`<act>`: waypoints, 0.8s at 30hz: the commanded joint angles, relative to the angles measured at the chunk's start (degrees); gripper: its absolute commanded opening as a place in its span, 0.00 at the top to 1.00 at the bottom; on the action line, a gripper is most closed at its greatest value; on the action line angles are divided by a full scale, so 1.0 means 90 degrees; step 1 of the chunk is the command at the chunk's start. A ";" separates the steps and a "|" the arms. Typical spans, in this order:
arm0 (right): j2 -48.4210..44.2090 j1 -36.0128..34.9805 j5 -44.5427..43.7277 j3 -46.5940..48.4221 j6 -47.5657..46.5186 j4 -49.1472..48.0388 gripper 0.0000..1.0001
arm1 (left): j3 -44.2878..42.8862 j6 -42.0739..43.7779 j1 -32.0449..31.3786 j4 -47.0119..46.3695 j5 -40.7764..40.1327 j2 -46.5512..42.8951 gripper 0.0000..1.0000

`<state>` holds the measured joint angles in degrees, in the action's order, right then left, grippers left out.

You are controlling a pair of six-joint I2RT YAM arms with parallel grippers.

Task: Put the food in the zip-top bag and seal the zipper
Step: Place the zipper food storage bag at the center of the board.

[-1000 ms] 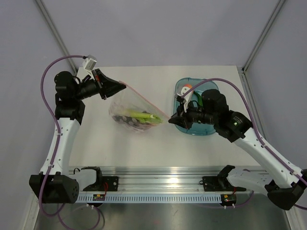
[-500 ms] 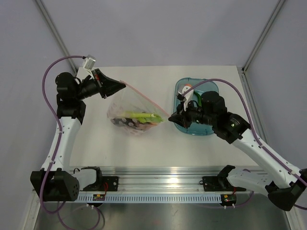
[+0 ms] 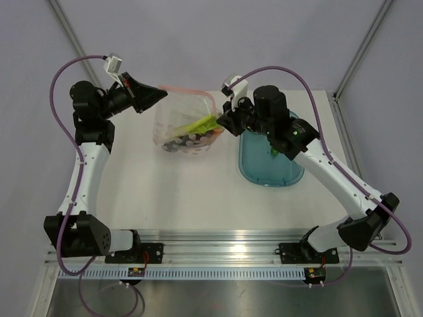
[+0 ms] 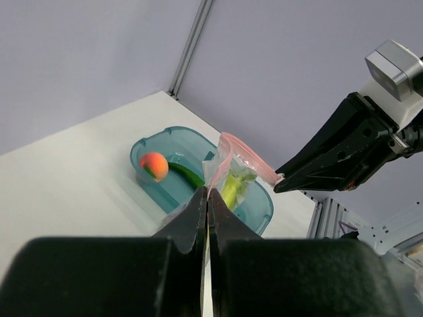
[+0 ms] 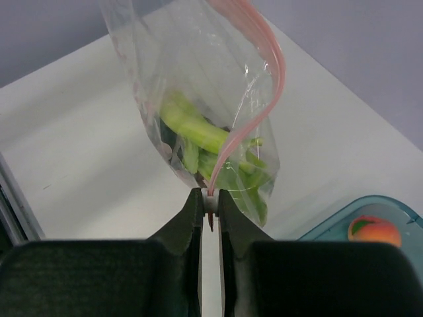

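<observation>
Lifting the crinkly clear plastic bag (image 3: 185,129) off the worktop (image 3: 198,191), left fingers (image 4: 197,212) and right fingers (image 5: 192,212) are gripping its sealed pinkish-red zipper strip (image 5: 277,72).

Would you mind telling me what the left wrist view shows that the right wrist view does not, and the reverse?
Only the left wrist view: the dark green chili lying in the tray, the left end effector shut on the bag, and the right end effector seen from outside.
Only the right wrist view: that end effector's own fingers close up, pinching the end of the zipper, and the bag's lower part.
Both: the bag, its zipper, the green stalks inside it, and the peach in the tray.
</observation>
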<state>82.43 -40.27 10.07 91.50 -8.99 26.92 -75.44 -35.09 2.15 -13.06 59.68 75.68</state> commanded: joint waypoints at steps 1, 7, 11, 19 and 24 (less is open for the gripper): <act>-0.0175 0.0031 0.0345 -0.0086 0.0071 -0.0549 1.00 | -0.0144 0.0129 -0.0005 -0.0171 0.0078 -0.0594 1.00; -0.0653 0.0012 0.1460 -0.1512 0.0745 -0.0579 0.34 | 0.0677 0.1171 -0.0005 0.0970 -0.0194 -0.1699 0.01; -0.1130 0.0031 0.0331 -0.1954 0.0960 -0.0237 0.21 | 0.0180 0.1370 -0.0005 0.1967 -0.0410 -0.1856 0.01; -0.1981 0.0577 -0.2232 -0.2315 0.2385 0.0426 0.01 | 0.0335 0.0920 -0.0180 0.2075 -0.0859 -0.1993 0.01; -0.2050 0.0910 -0.2045 -0.2423 0.3165 0.0807 0.00 | 0.0764 0.0930 -0.0453 0.2447 -0.1045 -0.2032 0.01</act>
<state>64.01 -32.71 -5.82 70.41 12.34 30.83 -70.63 -26.59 -0.47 6.70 52.75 58.39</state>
